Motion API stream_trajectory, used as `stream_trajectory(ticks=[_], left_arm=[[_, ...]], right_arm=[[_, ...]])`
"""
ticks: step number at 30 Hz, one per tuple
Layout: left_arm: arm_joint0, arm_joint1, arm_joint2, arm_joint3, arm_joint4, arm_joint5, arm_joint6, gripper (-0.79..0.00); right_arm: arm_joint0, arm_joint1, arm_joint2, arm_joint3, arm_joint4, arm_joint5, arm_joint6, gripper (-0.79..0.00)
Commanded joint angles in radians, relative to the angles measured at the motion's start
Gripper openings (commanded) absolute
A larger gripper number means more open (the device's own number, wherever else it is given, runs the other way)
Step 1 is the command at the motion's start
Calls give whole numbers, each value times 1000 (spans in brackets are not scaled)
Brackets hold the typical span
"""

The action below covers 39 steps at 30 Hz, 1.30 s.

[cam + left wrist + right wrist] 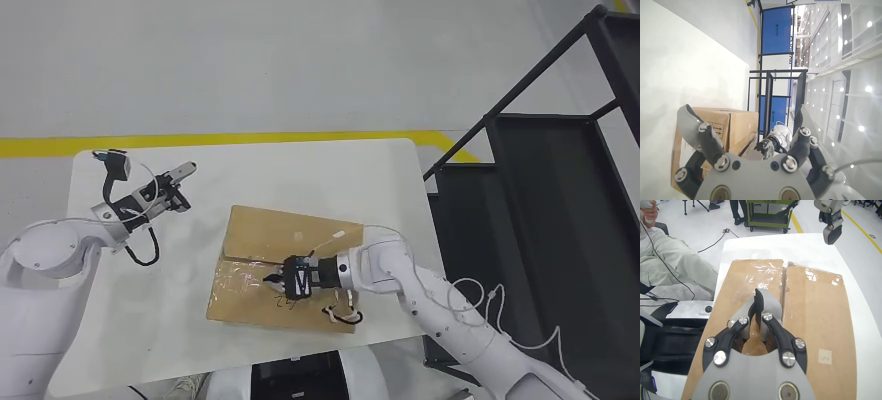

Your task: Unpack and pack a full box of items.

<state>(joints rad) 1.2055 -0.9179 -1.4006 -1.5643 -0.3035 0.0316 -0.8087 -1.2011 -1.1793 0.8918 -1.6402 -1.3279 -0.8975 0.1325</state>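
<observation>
Top view: the cardboard box (300, 240) sits flaps closed, midway along the tabletop's (300, 170) near edge. Clear tape (757, 275) glints over its centre seam. A pale square sticker (825, 356) on the top bears a faint scribble I cannot read, and an arrow mark (717, 129) is printed on one side. The right gripper (758, 294) has its fingers pressed together above the taped flap, just beside the seam. The left gripper (186, 171), fingers spread, hangs near the far left corner, well apart from the box. Bare tabletop lies between them. A black rack (540, 180) stands beside the right edge.
</observation>
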Motion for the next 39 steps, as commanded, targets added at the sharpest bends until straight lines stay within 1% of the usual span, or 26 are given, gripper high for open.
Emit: stream_trajectory(ticks=[1,6,9,16,21,32,39], left_arm=[[5,0,-5,-1,-1,-1,0,0],[11,-1,-7,-6,-2,-2,0,0],[13,-1,-8,-8,-2,-5,0,0],[28,0,-31,-5,-6,-8,0,0],[41,1,-48,-3,-13,-10,-1,0],[47,1,-65,11,-24,-15,-3,0],[50,1,-74,15,-28,-19,-6,0]], right_arm=[[18,-5,-17,16,13,3,12,-785],[74,-24,-77,35,38,1,32,-785],[124,-43,-126,60,55,3,47,-785],[260,-103,-243,168,125,5,40,-785],[340,-146,-304,244,155,16,19,-785],[465,-228,-382,390,193,39,-33,-785],[514,-266,-399,430,162,63,-108,-785]])
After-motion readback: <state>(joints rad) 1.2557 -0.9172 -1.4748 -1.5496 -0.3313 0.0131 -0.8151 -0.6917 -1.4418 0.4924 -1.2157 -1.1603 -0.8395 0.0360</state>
